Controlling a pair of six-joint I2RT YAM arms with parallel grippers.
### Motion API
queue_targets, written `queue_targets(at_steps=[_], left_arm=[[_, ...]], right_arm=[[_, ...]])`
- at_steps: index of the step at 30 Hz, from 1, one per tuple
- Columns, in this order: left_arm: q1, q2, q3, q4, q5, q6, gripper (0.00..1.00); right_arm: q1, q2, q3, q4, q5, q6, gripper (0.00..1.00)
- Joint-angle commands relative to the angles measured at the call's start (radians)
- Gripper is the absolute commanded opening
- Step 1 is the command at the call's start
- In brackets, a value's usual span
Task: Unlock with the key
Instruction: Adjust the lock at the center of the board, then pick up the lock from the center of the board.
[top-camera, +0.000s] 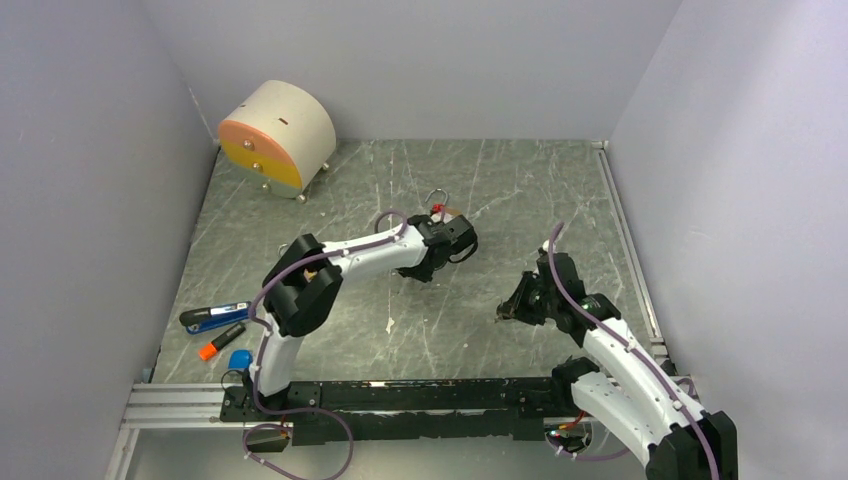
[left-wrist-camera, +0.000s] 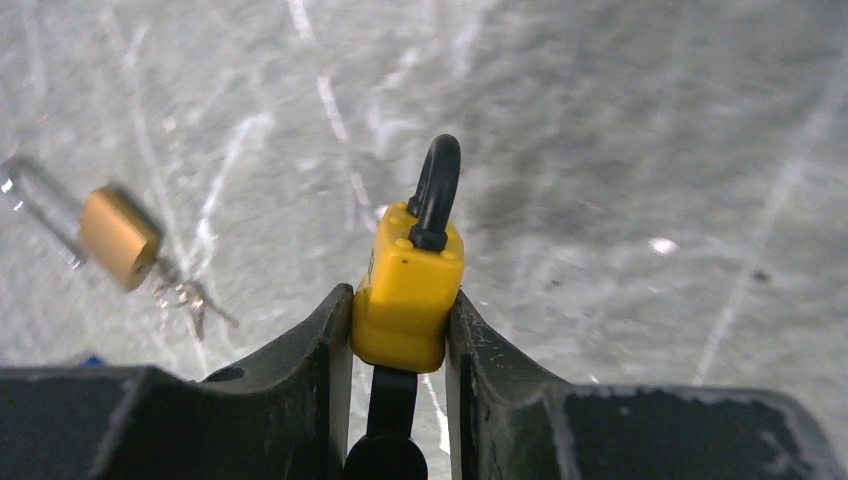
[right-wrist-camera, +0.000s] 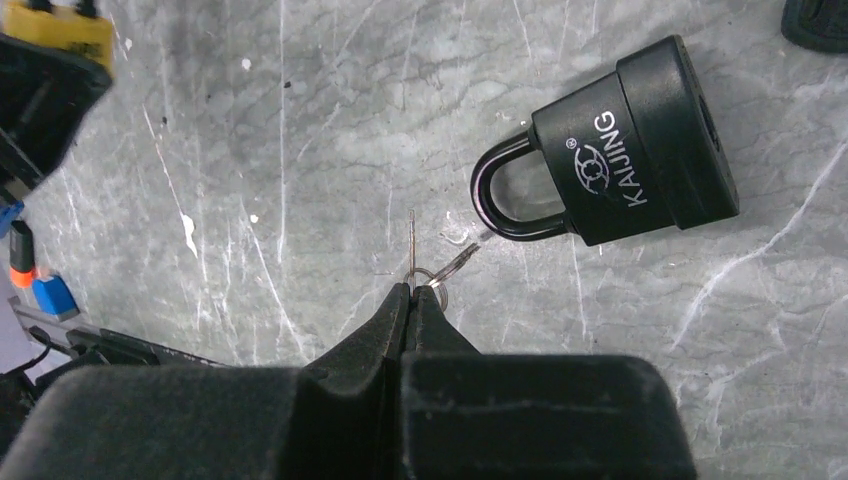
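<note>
**Top external view.** The left arm reaches to the middle of the table (top-camera: 520, 190). The left gripper (top-camera: 462, 243) sits just below a brass padlock (top-camera: 443, 211). The right gripper (top-camera: 505, 312) is right of centre, well apart from the left one. A rounded drawer box (top-camera: 277, 135) stands at the upper left. Markers (top-camera: 214, 318) lie at the lower left edge.

**Left wrist view.** At frame centre, the left gripper (left-wrist-camera: 400, 330) clamps a yellow padlock (left-wrist-camera: 405, 295). One finger presses on each side of the body. The black shackle points up the frame, away from the camera. The brass padlock (left-wrist-camera: 120, 238) lies on the table at the left, blurred, with a bunch of small keys (left-wrist-camera: 187, 298) at its lower end.

**Right wrist view.** The right gripper (right-wrist-camera: 410, 298) is fully closed at lower centre, its tips pinching a key ring (right-wrist-camera: 425, 278). A thin key (right-wrist-camera: 412, 238) stands edge-on above the tips. A second key (right-wrist-camera: 460, 260) angles up and to the right. A black padlock (right-wrist-camera: 630, 150) marked KAIJING lies flat at the upper right, its shackle toward the keys but apart from them. The yellow padlock (right-wrist-camera: 62, 30) shows in the upper left corner.
</note>
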Motion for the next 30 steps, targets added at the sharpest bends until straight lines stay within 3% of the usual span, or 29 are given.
queue_targets(at_steps=[1, 10, 15, 18, 21, 30], left_arm=[[0.001, 0.061, 0.089, -0.274, -0.222, -0.233, 0.15], [-0.002, 0.118, 0.073, -0.238, -0.095, -0.294, 0.4], [-0.002, 0.117, 0.099, -0.205, 0.003, -0.266, 0.73], [0.001, 0.09, 0.099, -0.163, 0.06, -0.25, 0.84], [0.02, 0.042, 0.086, -0.125, 0.119, -0.248, 0.9], [0.16, -0.16, -0.148, 0.115, 0.327, -0.187, 0.9]], right_arm=[[-0.007, 0.002, -0.018, 0.049, -0.032, -0.011, 0.0], [-0.014, 0.022, -0.011, 0.058, -0.049, -0.028, 0.0], [-0.017, 0.021, -0.006, 0.055, -0.047, -0.034, 0.0], [-0.019, 0.027, -0.006, 0.058, -0.05, -0.036, 0.0], [-0.02, 0.028, -0.008, 0.061, -0.053, -0.035, 0.0], [-0.022, 0.035, -0.009, 0.068, -0.067, -0.041, 0.0]])
